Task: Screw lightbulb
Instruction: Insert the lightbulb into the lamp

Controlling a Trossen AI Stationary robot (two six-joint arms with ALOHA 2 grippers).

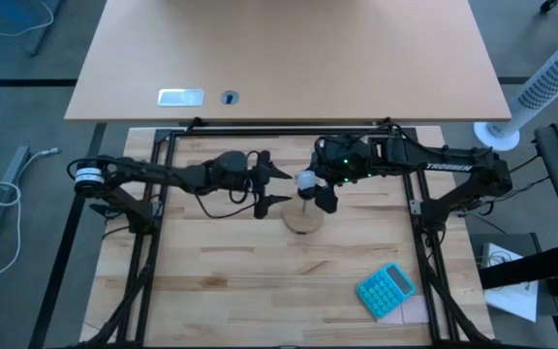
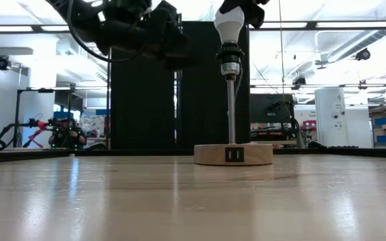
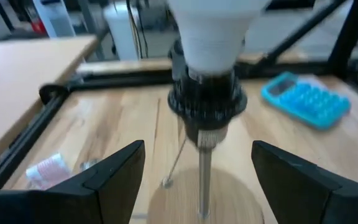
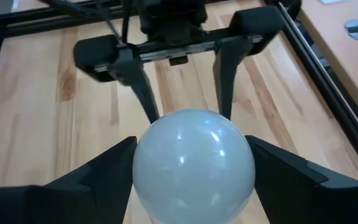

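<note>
High view, smooth white round lightbulb point(image 1: 306, 180) (glossy), round wooden disc point(image 1: 303, 221)

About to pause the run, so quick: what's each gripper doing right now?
Left gripper: open, fingers pointing towards the socket stem but still short of it, holding nothing.
Right gripper: fingers around the lightbulb; cannot tell whether it grips.

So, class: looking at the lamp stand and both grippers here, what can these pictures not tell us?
- How far the lightbulb is screwed in: the socket hides its neck in the left wrist view.
- Whether the right gripper presses the bulb: in the right wrist view the bulb's curve hides the contact.
- The wooden base: partly under the arm in the high view.
- Small litter in the left wrist view: blurred.
</note>
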